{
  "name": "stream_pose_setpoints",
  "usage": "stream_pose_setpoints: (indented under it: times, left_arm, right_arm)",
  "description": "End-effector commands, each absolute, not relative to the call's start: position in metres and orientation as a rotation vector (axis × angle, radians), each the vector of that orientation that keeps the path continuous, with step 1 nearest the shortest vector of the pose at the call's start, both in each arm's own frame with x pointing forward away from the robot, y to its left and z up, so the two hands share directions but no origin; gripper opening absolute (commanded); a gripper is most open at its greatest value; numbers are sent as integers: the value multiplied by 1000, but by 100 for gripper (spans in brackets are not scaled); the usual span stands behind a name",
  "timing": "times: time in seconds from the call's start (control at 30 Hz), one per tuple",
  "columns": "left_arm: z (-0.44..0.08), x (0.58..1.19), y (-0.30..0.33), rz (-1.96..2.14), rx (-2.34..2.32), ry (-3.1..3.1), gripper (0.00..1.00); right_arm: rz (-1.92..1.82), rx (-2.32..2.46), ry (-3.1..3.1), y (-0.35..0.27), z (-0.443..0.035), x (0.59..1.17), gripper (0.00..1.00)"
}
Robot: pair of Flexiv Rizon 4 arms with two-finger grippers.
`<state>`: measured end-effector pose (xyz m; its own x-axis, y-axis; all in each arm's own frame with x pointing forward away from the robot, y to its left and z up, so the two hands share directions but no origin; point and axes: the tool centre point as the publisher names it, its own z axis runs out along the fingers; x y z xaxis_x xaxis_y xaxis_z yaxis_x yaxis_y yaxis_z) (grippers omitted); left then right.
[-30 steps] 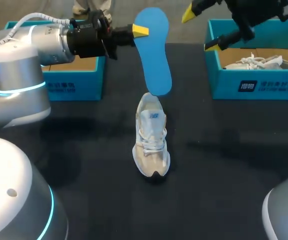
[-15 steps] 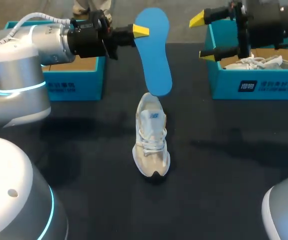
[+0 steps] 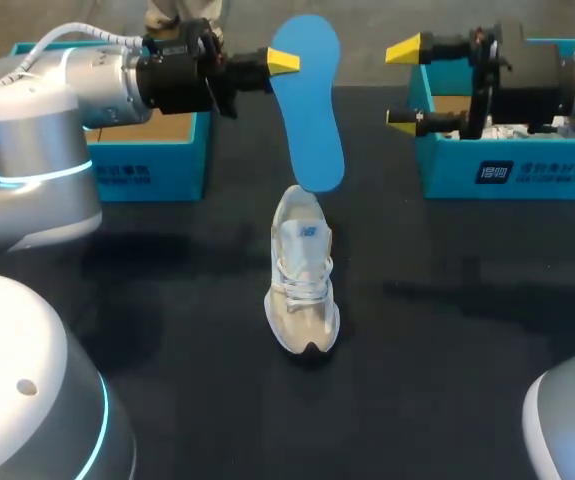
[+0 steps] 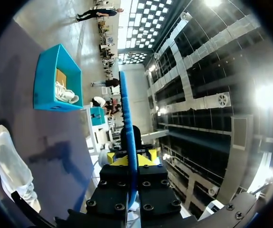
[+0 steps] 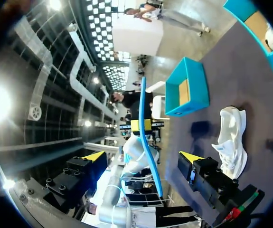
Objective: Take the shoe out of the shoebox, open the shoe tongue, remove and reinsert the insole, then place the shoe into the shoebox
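1. Surface (image 3: 167, 330): dark, matte, and carries the shoe and the shoeboxes.

2. Left arm (image 3: 37, 110): silver, comes in from the left and lies across the front of the left shoebox.

3. Right arm (image 3: 567, 85): silver, comes in from the right and lies over the right shoebox.

4. Left shoebox (image 3: 147, 165): blue, open-topped, at the far left of the surface, with a brown interior showing.

5. Right shoebox (image 3: 507, 170): blue, open-topped, at the far right. It holds a second white shoe (image 4: 66, 93).

6. Shoe (image 3: 304, 285): white and beige lace-up sneaker. It stands on its sole at the middle of the surface, between the two shoeboxes and inside neither. Its toe points toward the near edge and its heel toward the far edge.

7. Insole (image 3: 310, 100): blue, held upright in the air above the shoe's heel, wide end up. Its lower end meets the heel opening in the head view; whether they touch cannot be told.

8. Left pincer (image 3: 279, 62): clenched on the insole's upper edge, which runs edge-on between its yellow tips in the left wrist view.

9. Right pincer (image 3: 405, 85): released, tips spread wide with nothing between them. It hangs beside the insole, apart from it, and points toward it.
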<state>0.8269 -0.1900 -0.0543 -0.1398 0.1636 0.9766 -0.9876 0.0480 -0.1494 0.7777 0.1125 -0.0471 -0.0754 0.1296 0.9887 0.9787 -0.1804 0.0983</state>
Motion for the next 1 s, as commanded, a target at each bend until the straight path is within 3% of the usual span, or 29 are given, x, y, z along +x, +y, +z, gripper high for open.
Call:
stream_pose_setpoints:
  times: [0.03, 0.8, 1.0]
  left_arm:
    - [-57, 830, -190, 1352, 951, -1255, 0]
    - [-54, 828, -181, 2089, 203, -2056, 0]
    - [-55, 828, -181, 2078, 218, -2052, 0]
  right_arm:
    - [-1354, -1402, -1272, 114, -47, 778, 100]
    - [-1354, -1402, -1272, 114, -47, 778, 100]
    - [-1354, -1402, -1272, 114, -47, 778, 100]
